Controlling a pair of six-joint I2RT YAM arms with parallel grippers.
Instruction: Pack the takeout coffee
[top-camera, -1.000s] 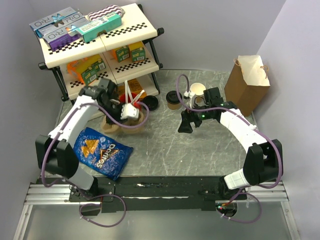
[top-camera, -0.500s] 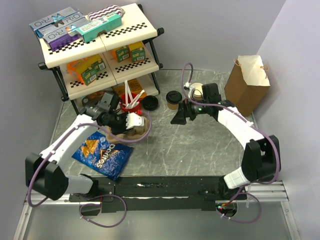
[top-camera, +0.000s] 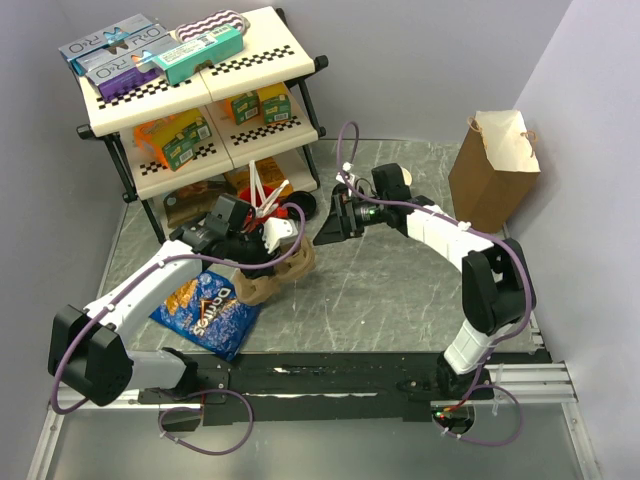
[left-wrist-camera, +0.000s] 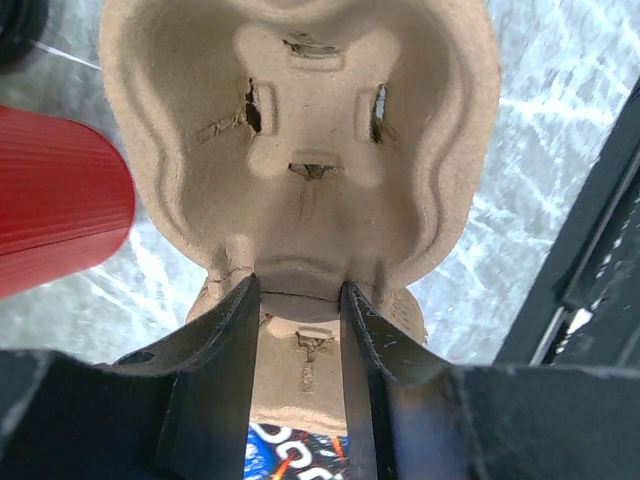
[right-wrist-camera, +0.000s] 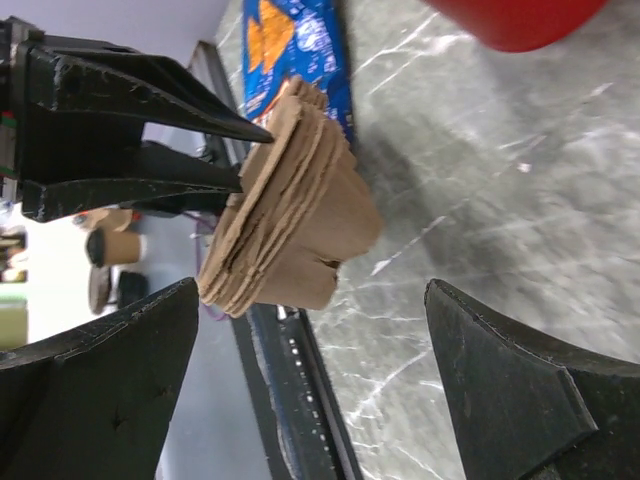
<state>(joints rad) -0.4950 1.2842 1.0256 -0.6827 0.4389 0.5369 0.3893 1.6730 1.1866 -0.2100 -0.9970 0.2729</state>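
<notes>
Top external view gives no clear sight of the lidded coffee; I cannot tell where it stands. The right gripper (top-camera: 330, 220), spread wide and empty, hangs well above the table by the rack's (top-camera: 275, 35) foot, between a loose black lid (top-camera: 300, 205) and a lidless tan cup (top-camera: 398, 177). Left gripper (top-camera: 268, 238) pinches a stack of rough moulded-pulp carriers (top-camera: 265, 288), partly over a glossy blue chip bag (top-camera: 205, 310). Grey marbled table (top-camera: 400, 290), pale walls.

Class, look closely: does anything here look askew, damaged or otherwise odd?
Yes: the pulp cup carrier, pinched at its narrow middle by the left claw, hangs tilted. The right wrist view shows several nested layers, so it seems a stack, not one.
</notes>
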